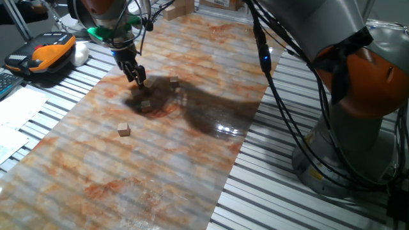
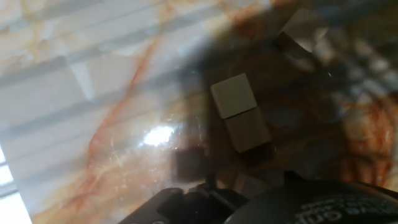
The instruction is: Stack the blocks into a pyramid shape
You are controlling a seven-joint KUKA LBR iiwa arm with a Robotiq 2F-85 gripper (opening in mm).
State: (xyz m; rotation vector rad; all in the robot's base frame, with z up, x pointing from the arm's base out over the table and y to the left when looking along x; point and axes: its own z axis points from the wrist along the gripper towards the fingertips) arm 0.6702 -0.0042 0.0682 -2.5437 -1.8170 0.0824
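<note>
My gripper [image 1: 138,78] hangs low over a small cluster of light-brown wooden blocks [image 1: 146,103] in the arm's shadow. Its fingers are fairly wide apart, and I cannot tell whether they hold anything. One block [image 1: 174,80] lies to the right of the gripper and one [image 1: 124,130] lies alone nearer the front. In the hand view, two blocks [image 2: 234,94] [image 2: 247,130] lie one just below the other and touching, and a third [image 2: 303,28] lies at the top right. A pale-brown patch [image 2: 249,184] shows between the dark gripper parts at the bottom edge.
The blocks lie on a marbled orange-and-white sheet [image 1: 160,166] over a slatted metal table. An orange and black device [image 1: 45,52] and papers [image 1: 16,121] lie to the left. The arm's base [image 1: 351,121] and cables stand to the right. Boxes [image 1: 182,6] stand at the back.
</note>
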